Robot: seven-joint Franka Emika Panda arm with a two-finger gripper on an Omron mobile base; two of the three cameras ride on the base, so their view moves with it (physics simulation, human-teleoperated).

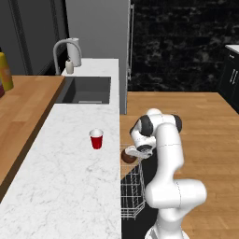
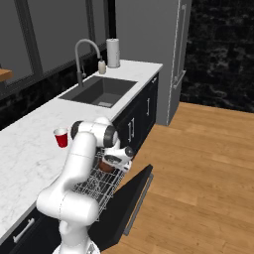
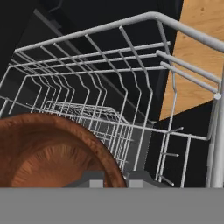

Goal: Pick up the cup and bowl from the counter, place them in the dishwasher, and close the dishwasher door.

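Brown bowl [image 3: 52,153] fills the near left of the hand view, its rim clenched in the tool [image 3: 114,178] above the white wire rack [image 3: 131,87] of the dishwasher [image 2: 106,186]. Its door [image 2: 126,198] hangs open. White arm [image 1: 165,163] bends down beside the worktop [image 1: 60,177], where the red cup [image 1: 96,139] stands.

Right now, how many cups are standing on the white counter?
1: the red cup stands on the counter, between sink and dishwasher rack.
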